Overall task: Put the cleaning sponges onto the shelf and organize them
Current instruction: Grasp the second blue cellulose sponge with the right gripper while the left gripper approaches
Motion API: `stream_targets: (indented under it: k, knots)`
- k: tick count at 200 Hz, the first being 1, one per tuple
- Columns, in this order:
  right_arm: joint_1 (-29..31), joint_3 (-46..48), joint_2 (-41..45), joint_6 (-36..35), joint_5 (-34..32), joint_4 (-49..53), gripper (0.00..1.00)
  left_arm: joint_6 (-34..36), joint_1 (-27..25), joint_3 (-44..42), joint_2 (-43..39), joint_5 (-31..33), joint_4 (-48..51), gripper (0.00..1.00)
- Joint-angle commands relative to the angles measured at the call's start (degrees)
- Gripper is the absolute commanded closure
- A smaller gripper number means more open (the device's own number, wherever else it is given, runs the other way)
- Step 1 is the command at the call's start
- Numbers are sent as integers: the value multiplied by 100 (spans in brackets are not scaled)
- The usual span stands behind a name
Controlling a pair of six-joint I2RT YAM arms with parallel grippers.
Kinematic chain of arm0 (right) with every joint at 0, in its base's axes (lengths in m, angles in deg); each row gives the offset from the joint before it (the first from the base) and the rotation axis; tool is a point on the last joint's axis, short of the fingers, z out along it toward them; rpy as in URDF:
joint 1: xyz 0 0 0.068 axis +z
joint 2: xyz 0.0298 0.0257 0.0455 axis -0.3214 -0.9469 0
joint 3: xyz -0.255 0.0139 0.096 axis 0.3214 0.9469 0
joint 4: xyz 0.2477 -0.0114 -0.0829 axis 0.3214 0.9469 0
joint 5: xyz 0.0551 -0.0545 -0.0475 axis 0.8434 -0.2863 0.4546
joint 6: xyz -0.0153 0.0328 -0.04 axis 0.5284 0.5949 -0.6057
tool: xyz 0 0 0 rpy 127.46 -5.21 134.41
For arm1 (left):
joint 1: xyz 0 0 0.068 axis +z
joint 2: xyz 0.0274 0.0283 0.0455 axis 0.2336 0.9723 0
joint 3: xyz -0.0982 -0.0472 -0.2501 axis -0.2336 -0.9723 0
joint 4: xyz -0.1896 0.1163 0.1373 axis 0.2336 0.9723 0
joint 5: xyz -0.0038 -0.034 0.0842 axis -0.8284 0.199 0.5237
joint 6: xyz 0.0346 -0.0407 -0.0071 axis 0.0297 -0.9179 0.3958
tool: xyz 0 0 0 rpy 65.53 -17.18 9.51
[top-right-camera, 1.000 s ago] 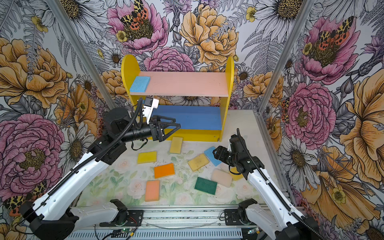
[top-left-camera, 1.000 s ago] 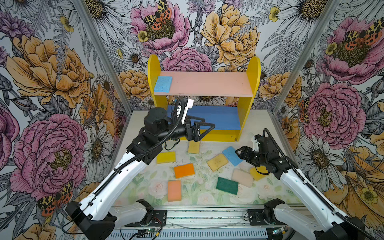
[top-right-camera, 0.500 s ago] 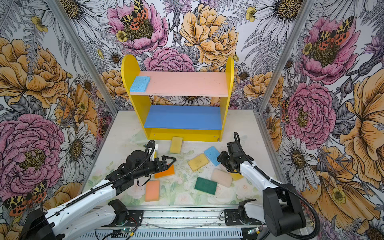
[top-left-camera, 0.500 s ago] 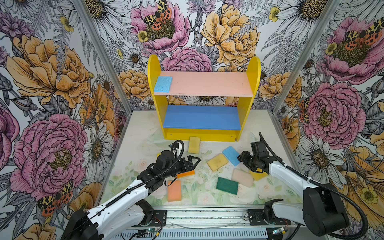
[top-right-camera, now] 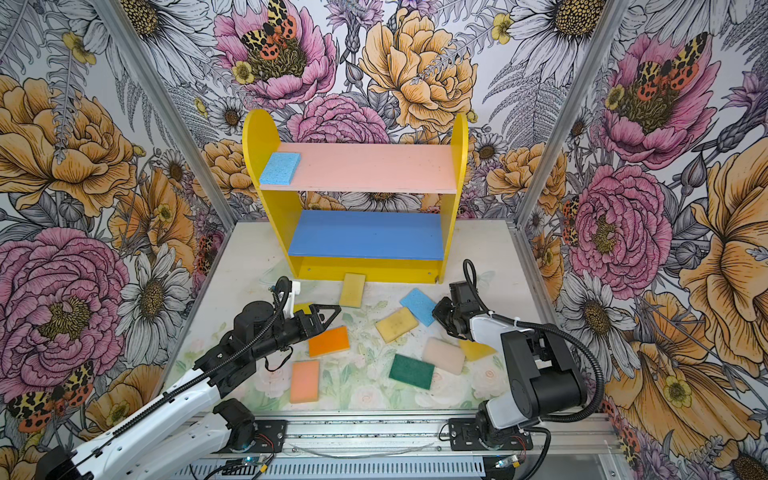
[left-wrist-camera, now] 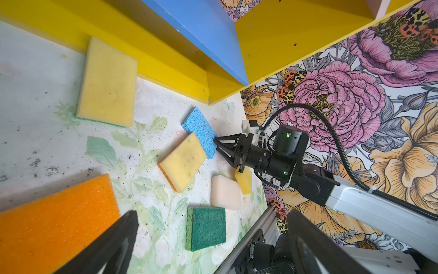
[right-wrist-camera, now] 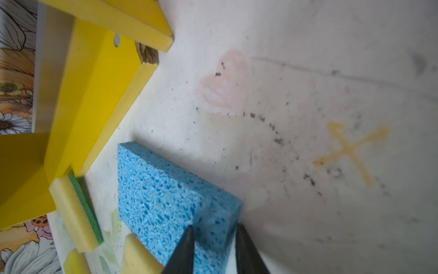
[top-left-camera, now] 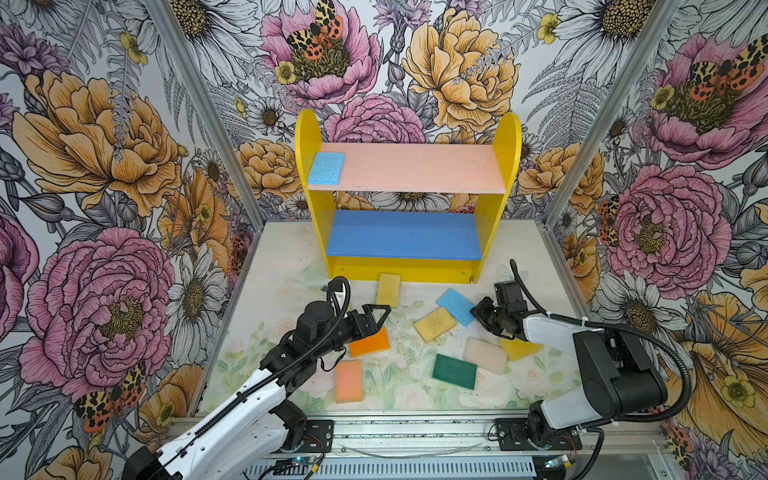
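Here, the right pincer [right-wrist-camera: 214,229] is seen clamped across the end of a light blue sponge [right-wrist-camera: 161,194] lying on the worktop [right-wrist-camera: 308,95] near the shelf [top-left-camera: 508,158]. The left pincer [top-left-camera: 377,319] is spread wide well above the orange sponge [top-left-camera: 370,343]. A second blue sponge [top-left-camera: 326,168] is set on the pink upper board.

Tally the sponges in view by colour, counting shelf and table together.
Light blue sponges: 2
Yellow sponges: 4
Orange sponge: 1
Peach sponge: 1
Cream sponge: 1
Dark green sponge: 1
Total: 10
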Motion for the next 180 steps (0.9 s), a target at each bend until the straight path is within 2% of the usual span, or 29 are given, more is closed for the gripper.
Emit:
stream_targets:
  k: [1, 9, 68, 125, 150, 180]
  knots:
    - [-31, 106, -198, 200, 130, -274, 92, 54, 113, 65, -124, -58, 176, 1]
    - [-29, 125, -141, 212, 153, -288, 100, 50, 141, 63, -144, -85, 200, 1]
    - [-47, 166, 881, 93, 95, 261, 100, 96, 214, 89, -32, -211, 97, 1]
    - [-85, 212, 1255, 211, 380, 262, 100, 111, 215, 135, 35, -356, -16, 1]
    - [-91, 238, 1396, 336, 737, -75, 100, 131, 205, 103, -1, -406, -95, 1]
    - [-90, 246, 1268, 547, 1346, -490, 100, 20, 209, -107, 37, -484, -650, 1]
